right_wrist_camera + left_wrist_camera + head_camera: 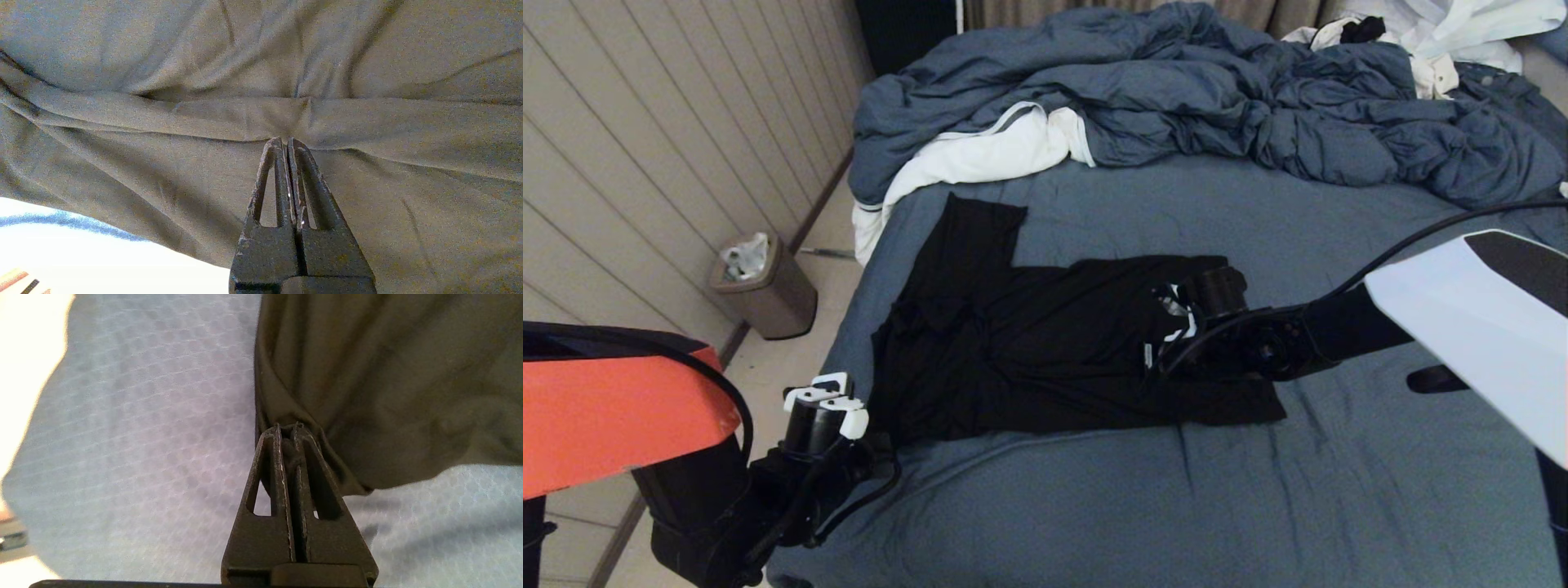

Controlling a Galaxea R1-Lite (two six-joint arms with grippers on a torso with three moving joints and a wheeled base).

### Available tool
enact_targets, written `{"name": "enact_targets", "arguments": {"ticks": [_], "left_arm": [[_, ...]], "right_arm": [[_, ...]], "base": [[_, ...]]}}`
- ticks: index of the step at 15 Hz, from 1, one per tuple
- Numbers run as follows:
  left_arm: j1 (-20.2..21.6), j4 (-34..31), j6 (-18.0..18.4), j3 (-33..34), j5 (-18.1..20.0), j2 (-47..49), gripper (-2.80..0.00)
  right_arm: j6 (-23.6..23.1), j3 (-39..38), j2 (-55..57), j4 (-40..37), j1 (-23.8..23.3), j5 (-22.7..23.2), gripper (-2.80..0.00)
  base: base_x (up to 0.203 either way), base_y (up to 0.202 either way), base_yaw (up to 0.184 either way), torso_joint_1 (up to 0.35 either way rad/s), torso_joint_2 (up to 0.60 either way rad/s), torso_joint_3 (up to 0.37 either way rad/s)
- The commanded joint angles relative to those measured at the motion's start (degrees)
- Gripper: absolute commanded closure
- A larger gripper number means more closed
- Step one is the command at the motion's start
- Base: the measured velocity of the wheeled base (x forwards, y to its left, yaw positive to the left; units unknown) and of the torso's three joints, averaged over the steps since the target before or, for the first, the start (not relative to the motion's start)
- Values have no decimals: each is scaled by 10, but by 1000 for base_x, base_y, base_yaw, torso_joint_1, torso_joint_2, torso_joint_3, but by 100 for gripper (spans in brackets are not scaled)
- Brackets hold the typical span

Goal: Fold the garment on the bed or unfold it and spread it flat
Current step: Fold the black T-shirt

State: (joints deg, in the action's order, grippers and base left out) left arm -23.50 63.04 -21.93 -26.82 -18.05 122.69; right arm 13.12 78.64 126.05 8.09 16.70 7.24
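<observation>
The shirt (1045, 343) lies on the bed (1339, 506), partly folded into a rough L. The left gripper (288, 428) is clenched on a bunched corner of it; the right gripper (286, 141) is pinched at a fold, probably gripping cloth. Smoothing and further folds remain.

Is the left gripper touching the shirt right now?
Touching. In the left wrist view, the left gripper has its jaws shut on a bunched edge of the shirt.
</observation>
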Motion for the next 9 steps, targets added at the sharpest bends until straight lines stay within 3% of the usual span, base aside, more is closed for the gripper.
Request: {"name": "enact_targets", "arguments": {"ticks": [1,5,6,9], "left_arm": [[1,16,0,-5,-1,32,0],[12,19,-1,-40,1,32,0],[16,17,-1,-48,1,29,-270],[31,8,-1,-52,7,-17,-280]], "right_arm": [[1,0,6,1,1,1,0],[1,4,6,1,0,1,0],[1,5,3,1,0,1,0],[1,4,-2,0,-1,1,0]], "base": [[0,0,0,0,0,0],[0,0,0,0,0,0],[0,0,0,0,0,0],[0,0,0,0,0,0]]}}
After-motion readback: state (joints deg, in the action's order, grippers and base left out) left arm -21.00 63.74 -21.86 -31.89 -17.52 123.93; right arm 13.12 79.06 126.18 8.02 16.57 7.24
